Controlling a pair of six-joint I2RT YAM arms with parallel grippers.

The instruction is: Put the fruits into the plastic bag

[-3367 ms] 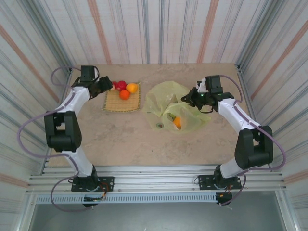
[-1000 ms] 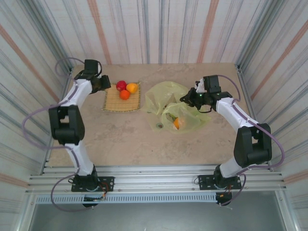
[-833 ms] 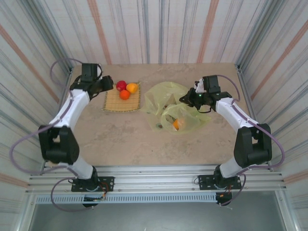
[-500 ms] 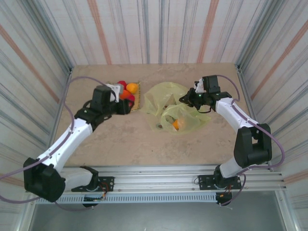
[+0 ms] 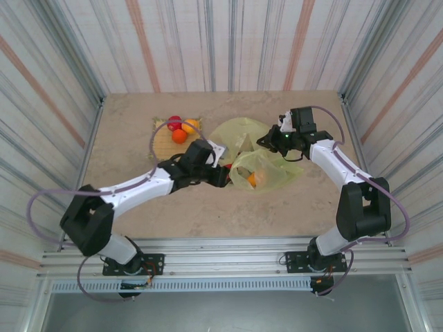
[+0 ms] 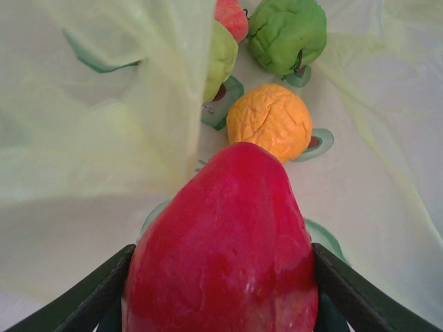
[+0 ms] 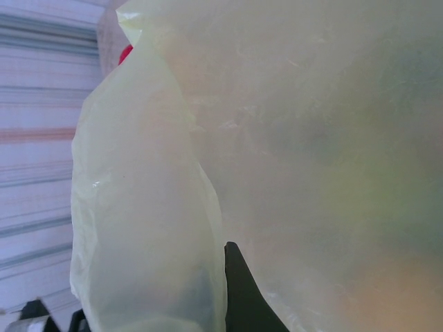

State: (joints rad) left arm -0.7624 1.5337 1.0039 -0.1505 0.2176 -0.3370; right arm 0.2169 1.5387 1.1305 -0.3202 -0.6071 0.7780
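My left gripper (image 5: 223, 176) is shut on a red fruit (image 6: 221, 249) at the mouth of the plastic bag (image 5: 271, 168). Its fingers (image 6: 104, 294) press the fruit from both sides. Just ahead, on the pale yellow-green plastic (image 6: 104, 124), lie an orange fruit (image 6: 270, 121), a green fruit (image 6: 287, 33), a yellow-green one (image 6: 221, 59) and a reddish one (image 6: 232, 14). An orange fruit (image 5: 253, 178) shows through the bag from above. My right gripper (image 5: 267, 142) is shut on the bag's upper edge and holds it up. One dark finger (image 7: 242, 297) lies against the fold of plastic (image 7: 145, 207).
A square woven mat (image 5: 162, 141) at the back left carries a red fruit (image 5: 174, 122) and two orange ones (image 5: 190, 125) (image 5: 179, 135). The left arm stretches across the table's middle, over the mat's near corner. Striped walls close in the table on three sides.
The left arm has swung from the mat's left side across to the bag's mouth, carrying the red fruit. The right gripper has kept its hold on the bag.
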